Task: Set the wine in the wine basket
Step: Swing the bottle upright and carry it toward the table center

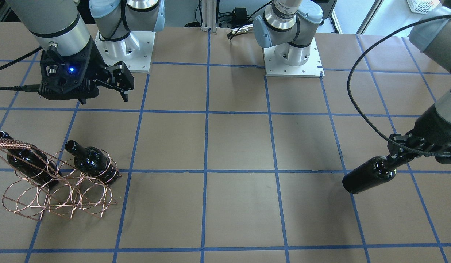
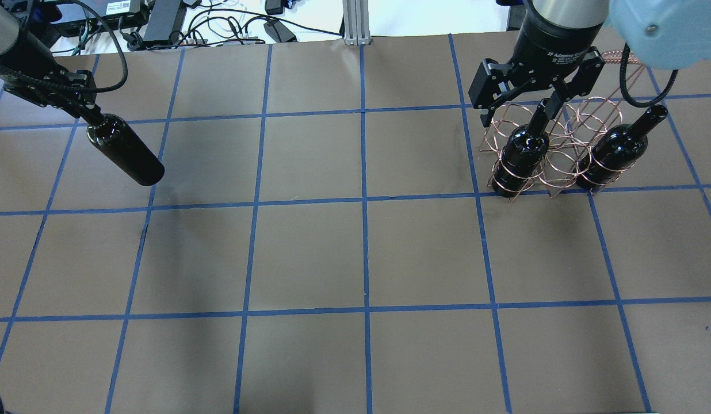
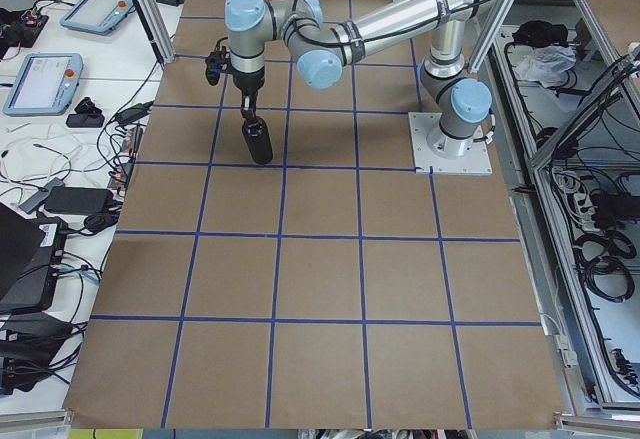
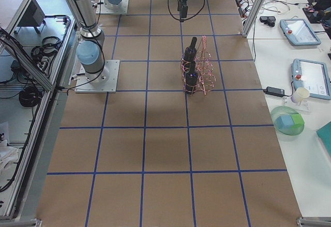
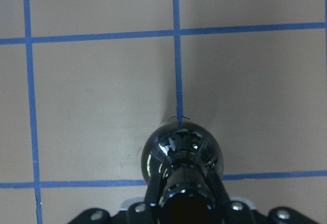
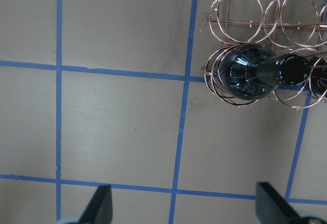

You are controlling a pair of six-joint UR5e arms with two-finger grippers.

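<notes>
My left gripper (image 2: 94, 118) is shut on the neck of a near-black wine bottle (image 2: 125, 152) and holds it nearly upright above the table's left side. The bottle also shows in the front view (image 1: 367, 175) and the left wrist view (image 5: 181, 152). The copper wire wine basket (image 2: 554, 155) stands at the far right and holds two alike bottles (image 2: 522, 155) (image 2: 617, 146), necks up. My right gripper (image 2: 519, 106) is open and empty above the basket; the right wrist view shows the basket (image 6: 265, 9) below it.
The table is brown paper with a blue tape grid (image 2: 364, 198). The arm bases (image 1: 293, 54) (image 1: 125, 51) stand at the robot's edge. Cables and power bricks (image 2: 160, 17) lie beyond the far edge.
</notes>
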